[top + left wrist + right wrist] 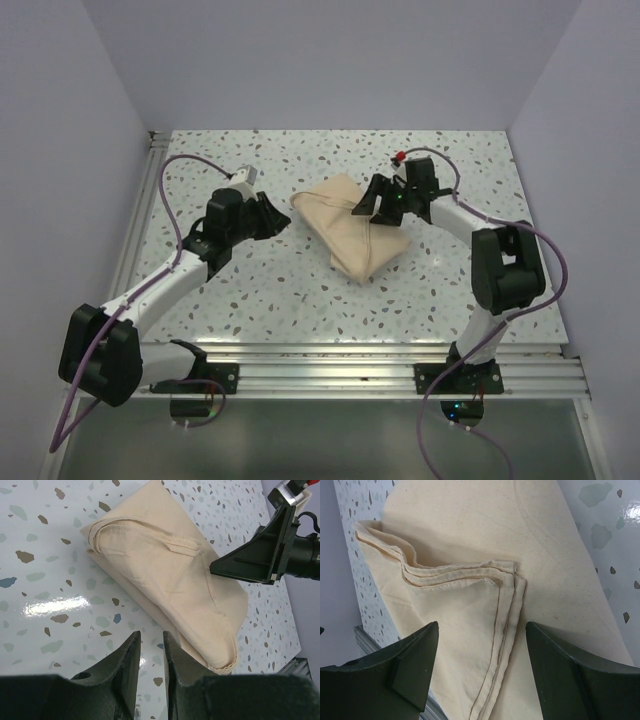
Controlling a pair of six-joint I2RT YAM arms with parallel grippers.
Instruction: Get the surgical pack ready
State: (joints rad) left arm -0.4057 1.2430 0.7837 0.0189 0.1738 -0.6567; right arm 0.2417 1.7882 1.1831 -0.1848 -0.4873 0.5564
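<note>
The surgical pack [350, 232] lies in the middle of the speckled table as a folded tan cloth bundle; whatever is inside is hidden. My left gripper [284, 222] hovers just left of the bundle, apart from it. In the left wrist view its jaws [151, 634] stand a narrow gap apart with only table between them, beside the bundle's edge [165, 575]. My right gripper [368, 212] is over the bundle's right half. In the right wrist view it [482, 625] is wide open above the stitched, layered flap corner [505, 580], holding nothing.
Grey walls close in the table on three sides. An aluminium rail [350, 362] runs along the near edge by the arm bases. A small red tag [399, 157] sits behind the right wrist. One right finger [250, 562] pokes over the bundle in the left wrist view.
</note>
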